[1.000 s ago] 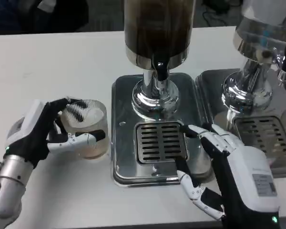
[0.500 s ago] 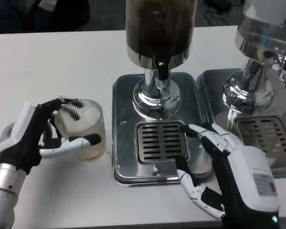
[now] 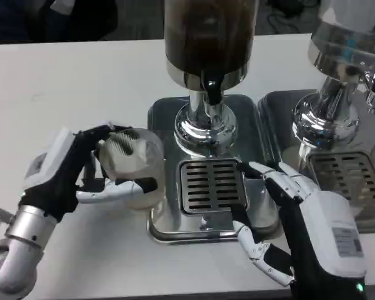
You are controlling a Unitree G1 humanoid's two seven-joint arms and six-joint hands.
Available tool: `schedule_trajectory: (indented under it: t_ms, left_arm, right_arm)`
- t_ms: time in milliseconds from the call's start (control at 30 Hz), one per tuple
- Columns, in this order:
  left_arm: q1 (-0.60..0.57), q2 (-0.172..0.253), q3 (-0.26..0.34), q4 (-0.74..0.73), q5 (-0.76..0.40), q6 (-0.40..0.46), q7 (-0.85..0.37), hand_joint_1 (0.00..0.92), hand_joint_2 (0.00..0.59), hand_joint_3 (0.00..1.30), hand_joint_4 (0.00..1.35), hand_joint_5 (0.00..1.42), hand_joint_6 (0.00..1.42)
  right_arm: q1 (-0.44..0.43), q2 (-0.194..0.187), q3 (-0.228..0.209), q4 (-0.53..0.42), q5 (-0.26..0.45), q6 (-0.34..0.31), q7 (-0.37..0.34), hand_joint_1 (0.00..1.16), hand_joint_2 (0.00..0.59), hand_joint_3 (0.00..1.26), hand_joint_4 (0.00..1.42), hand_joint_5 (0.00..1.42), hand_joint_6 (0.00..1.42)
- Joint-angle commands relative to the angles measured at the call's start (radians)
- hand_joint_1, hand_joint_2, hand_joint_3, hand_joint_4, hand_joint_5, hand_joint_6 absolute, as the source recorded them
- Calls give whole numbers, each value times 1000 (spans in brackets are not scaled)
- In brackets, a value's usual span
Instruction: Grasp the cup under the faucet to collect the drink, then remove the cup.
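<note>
— See the left hand [image 3: 69, 175], left of centre in the frame? It has the cup [image 3: 132, 167] wrapped, thumb under the near side and fingers round the back. The cup looks tipped a bit toward the tray [image 3: 159, 219] and sits right at its left edge.

— So it isn't under the faucet [image 3: 210, 87] yet.

— No. The faucet's at upper centre, and the grate [image 3: 211, 185] below it is bare. I'd say the step in hand is carrying the cup across onto that grate.

— What would you watch for?

— Clearing the tray's raised lip, for one; the cup's base looks level with it or just over it, I can't tell which. Then getting it upright before setting it down, with the mouth directly beneath the spout rather than just somewhere on the grate.

— And the right hand [image 3: 300, 219]?

— Lower right, fingers spread and holding nothing, tips hovering above the grate's right edge. It's close to where the cup wants to land, so the left should come in from the left side and stop short of those fingers.

— Is the cup empty?

— Looks clear and empty, though it's blurred.
</note>
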Motion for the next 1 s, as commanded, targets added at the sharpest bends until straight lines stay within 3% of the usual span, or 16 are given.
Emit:
schedule_trajectory:
  t_ms: [33,1000]
  left_arm:
    - [-47,-33,-20,3,19,10,-11,649,0,674,753,978,1248]
    - [-176,-120,-143,49,137,129,50,635,0,674,746,972,1221]
  right_arm:
    - [11,12,8,-6,-5,-5,-24,461,460,317,328,198,241]
    - [42,52,25,-7,-9,3,-61,461,460,317,328,221,268]
